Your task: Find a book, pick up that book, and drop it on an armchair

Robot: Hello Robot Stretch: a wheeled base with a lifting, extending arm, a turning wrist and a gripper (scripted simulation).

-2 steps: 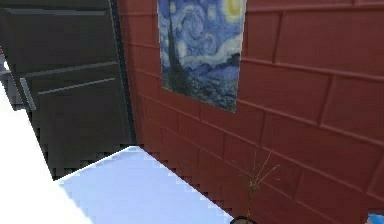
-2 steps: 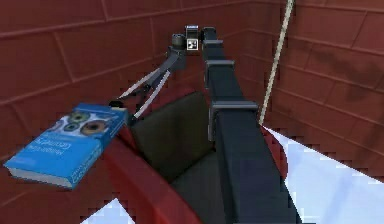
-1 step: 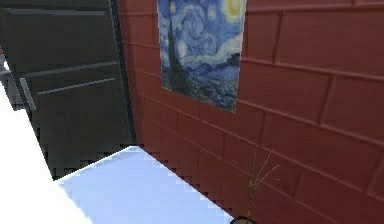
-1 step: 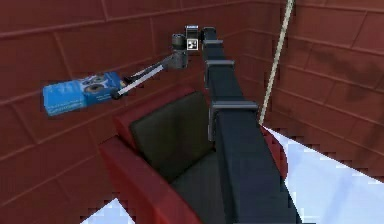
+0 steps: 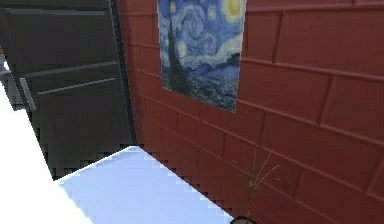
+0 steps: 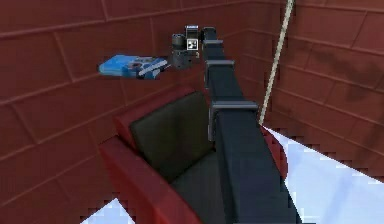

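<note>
The fingers (image 6: 163, 62) hold a blue book (image 6: 128, 67) aloft by the red armchair (image 6: 140, 150)

No readable text, blue book (image 6: 132, 67) showing no legible print, painting (image 5: 201, 50) unlettered (swirling night sky only)

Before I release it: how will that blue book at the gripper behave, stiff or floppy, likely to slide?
Held by the gripper, the book hangs near level without sagging: probably stiff and light. Thin and flat, it shouldn't roll. The armchair cushion looks soft, so it likely settles.
</note>
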